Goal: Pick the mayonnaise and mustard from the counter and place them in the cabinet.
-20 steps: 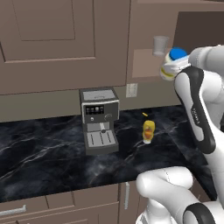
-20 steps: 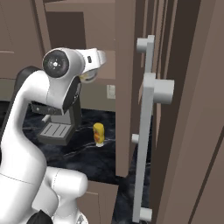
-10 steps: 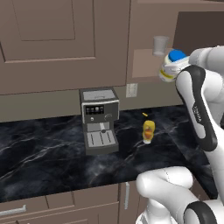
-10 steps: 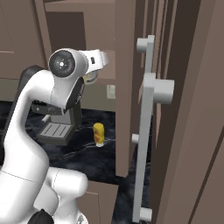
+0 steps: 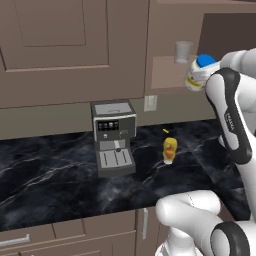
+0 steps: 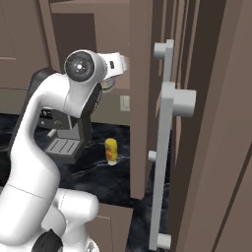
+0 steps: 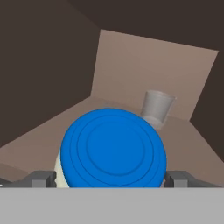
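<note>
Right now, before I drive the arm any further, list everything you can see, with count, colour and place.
White jar with blue lid and yellow-and-blue label (mayonnaise): one, held at the open cabinet's mouth.
Slim yellow squeeze bottle (mustard): one, upright on the counter, right of the coffee machine.
Grey coffee machine: one, on the counter by the wall.
Pale grey cup: one, on the cabinet shelf.
Black marble-look counter: one, over brown drawers.
Brown wall cabinet: one, open, tan shelf.
White wall outlet: one, above the counter.
End effector: one, dark fingers either side of the jar.
</note>
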You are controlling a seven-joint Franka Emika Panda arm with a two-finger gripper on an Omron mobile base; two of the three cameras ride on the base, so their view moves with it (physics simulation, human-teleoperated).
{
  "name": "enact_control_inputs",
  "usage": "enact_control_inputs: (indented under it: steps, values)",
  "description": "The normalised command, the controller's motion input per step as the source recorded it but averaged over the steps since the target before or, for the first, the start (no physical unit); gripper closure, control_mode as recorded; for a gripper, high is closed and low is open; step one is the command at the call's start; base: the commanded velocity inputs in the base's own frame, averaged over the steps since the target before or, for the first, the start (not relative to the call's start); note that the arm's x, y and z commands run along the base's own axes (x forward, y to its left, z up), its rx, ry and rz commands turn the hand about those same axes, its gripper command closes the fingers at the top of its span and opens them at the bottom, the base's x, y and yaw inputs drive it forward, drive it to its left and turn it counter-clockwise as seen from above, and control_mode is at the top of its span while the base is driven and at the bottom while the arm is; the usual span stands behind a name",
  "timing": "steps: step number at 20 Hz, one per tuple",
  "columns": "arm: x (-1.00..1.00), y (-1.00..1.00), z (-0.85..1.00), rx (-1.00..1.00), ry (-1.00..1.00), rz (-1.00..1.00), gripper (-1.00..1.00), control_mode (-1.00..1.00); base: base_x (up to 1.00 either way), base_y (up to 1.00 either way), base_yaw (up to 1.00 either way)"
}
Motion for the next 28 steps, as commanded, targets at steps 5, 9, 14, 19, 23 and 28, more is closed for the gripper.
enact_control_inputs:
  steps: [5, 9, 14, 19, 23, 28]
  values:
    - [0.26, -0.07, -0.15, 0.00, 0.03, 0.00, 1.00, -1.00, 0.00, 0.00, 0.00]
    - [0.33, 0.00, -0.26, 0.00, 0.07, 0.00, 1.00, -1.00, 0.00, 0.00, 0.00]
    - [0.37, 0.00, -0.19, 0.00, 0.03, 0.00, 1.00, -1.00, 0.00, 0.00, 0.00]
    - [0.40, 0.00, -0.19, 0.00, 0.00, 0.00, 1.00, -1.00, 0.00, 0.00, 0.00]
    - [0.33, 0.00, -0.21, 0.00, 0.00, 0.00, 1.00, -1.00, 0.00, 0.00, 0.00]
    - [0.29, 0.00, -0.32, 0.00, 0.00, 0.00, 1.00, -1.00, 0.00, 0.00, 0.00]
